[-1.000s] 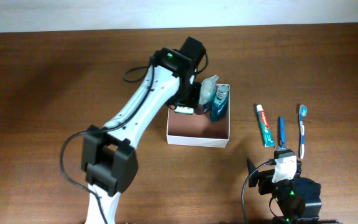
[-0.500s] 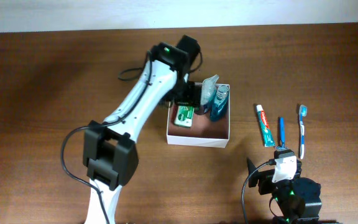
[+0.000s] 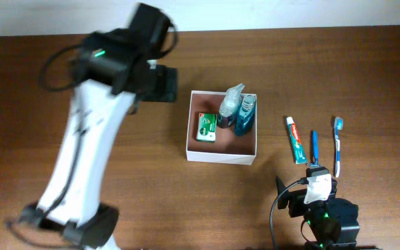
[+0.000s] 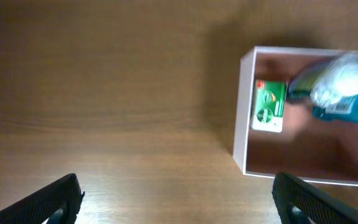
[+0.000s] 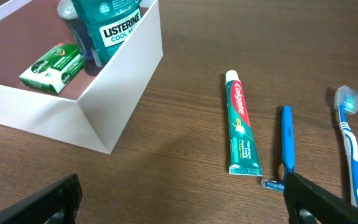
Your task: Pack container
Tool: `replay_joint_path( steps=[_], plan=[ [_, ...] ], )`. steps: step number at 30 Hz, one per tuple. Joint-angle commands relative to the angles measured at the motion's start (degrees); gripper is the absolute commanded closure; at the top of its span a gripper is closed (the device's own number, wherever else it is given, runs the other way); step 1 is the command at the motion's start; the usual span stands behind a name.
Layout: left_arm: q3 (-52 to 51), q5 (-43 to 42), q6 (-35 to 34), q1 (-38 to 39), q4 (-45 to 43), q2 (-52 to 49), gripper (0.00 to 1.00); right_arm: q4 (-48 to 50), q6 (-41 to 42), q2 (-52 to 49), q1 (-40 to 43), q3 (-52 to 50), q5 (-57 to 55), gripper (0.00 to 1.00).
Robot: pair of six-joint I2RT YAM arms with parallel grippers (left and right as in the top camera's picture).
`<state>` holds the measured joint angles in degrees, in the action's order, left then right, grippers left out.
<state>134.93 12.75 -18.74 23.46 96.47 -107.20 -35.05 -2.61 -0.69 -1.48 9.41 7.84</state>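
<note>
The container [image 3: 220, 158], a shallow white box with a pinkish-brown floor, holds a green-and-white carton [image 3: 206, 127], a teal mouthwash bottle [image 3: 244, 114] and a clear bottle [image 3: 230, 104]. My left gripper [image 3: 161, 83] hangs open and empty over bare wood just left of the box. Its wrist view shows the container [image 4: 240, 118] and the carton [image 4: 269, 106] ahead on the right, with the left gripper [image 4: 182, 205] holding nothing. My right gripper [image 3: 305, 184] rests open near the front edge. From the right gripper [image 5: 185, 208], the container [image 5: 123, 74] lies ahead on the left.
Right of the box lie a toothpaste tube [image 3: 296, 139], a blue razor [image 3: 314, 146] and a blue toothbrush [image 3: 337, 142], side by side. The right wrist view shows the toothpaste [image 5: 240, 129], razor [image 5: 286, 146] and toothbrush [image 5: 350, 143] just ahead.
The left gripper opened and let go of the green carton, which now lies in the box. The left arm then swung out to the left. The right arm stayed still.
</note>
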Motion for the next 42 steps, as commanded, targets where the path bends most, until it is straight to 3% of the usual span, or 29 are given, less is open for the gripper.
replay_joint_path(
  steps=[1, 6, 10, 14, 19, 25, 31, 35, 38, 42],
  plan=[
    [0.87, 3.80, 4.11, -2.45, 0.24, 7.89, 0.01, 1.33, 0.11, 0.37, 0.42, -0.42, 0.63, 0.01],
    [0.87, 9.75, 6.91, -6.05, 0.22, 14.69, 0.01, 7.26, 4.55, 0.37, 0.37, -0.42, 12.28, 0.01],
    [0.87, 10.03, 6.88, -8.39, 0.22, 17.38, 0.01, 10.86, 12.68, 0.37, 0.37, -0.37, 20.96, 0.02],
    [0.87, 10.01, 6.88, -8.72, 0.22, 18.60, 0.01, 7.89, 24.72, -0.39, 0.37, 1.77, 19.19, 0.01],
    [0.87, 10.01, 6.86, -8.74, 0.22, 18.71, 0.01, 6.19, 26.91, -6.93, 0.37, 9.84, 15.17, 0.01],
    [0.87, 10.01, 6.86, -8.74, 0.22, 18.71, 0.01, -5.81, 22.40, -26.40, 0.37, 29.29, 5.88, 0.01],
    [0.87, 10.01, 6.86, -8.74, 0.22, 18.71, 0.01, -24.02, 13.22, -55.91, 0.37, 56.63, -1.92, 0.01],
    [0.87, 10.01, 6.88, -8.74, 0.22, 18.71, 0.01, -23.50, 12.07, -69.22, 0.46, 63.30, -4.11, 0.01],
    [0.87, 10.01, 6.86, -8.72, 0.22, 18.71, 0.01, -17.11, 12.07, -81.05, 1.66, 64.24, -7.43, 0.01],
    [0.87, 10.01, 6.86, -8.72, 0.22, 18.71, 0.01, -14.91, 12.11, -91.69, 3.69, 64.24, -7.43, 0.12]
  ],
)
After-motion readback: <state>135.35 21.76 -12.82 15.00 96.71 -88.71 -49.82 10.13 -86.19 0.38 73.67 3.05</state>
